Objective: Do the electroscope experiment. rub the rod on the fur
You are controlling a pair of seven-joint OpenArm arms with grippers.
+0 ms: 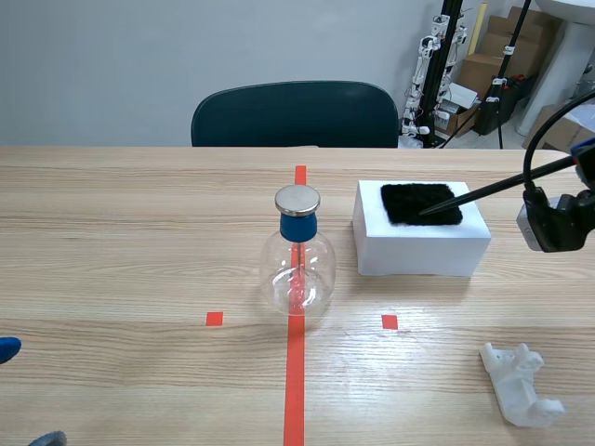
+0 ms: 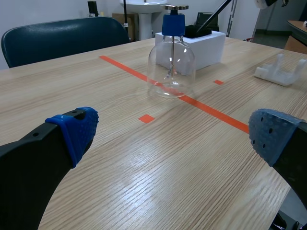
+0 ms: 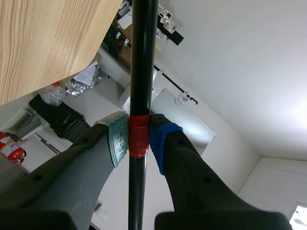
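Black rod (image 3: 143,72), thin and smooth, sits clenched in my right gripper (image 3: 139,139), the grey-green pad (image 3: 118,138) and the blue pad (image 3: 160,140) pressing a band of red tape (image 3: 139,125) wound round it. My left gripper (image 2: 175,136) is released, fingers wide apart, low over the near table (image 2: 144,191) and holding nothing.

My grip is far from the working end, so I judge the rod to be a long lever. If I press down hard while rubbing, it may pivot or slide between my pads, and the tape is all that gives them bite. From my gripper the rod slants down across the table to the fur (image 1: 420,203), a black patch lying on top of a white block (image 1: 418,249). The tip is on or just over the fur, and I cannot tell whether it touches. The fur looks to me to be lying loose, so a dragging stroke could bunch it or pull it off, and a sideways push could shift the block itself. The flask (image 1: 297,265), clear glass, stands just beside the block, and a stroke that overshoots toward it could knock it over. A white plastic part (image 1: 521,383) lies near my right arm, well apart from the fur
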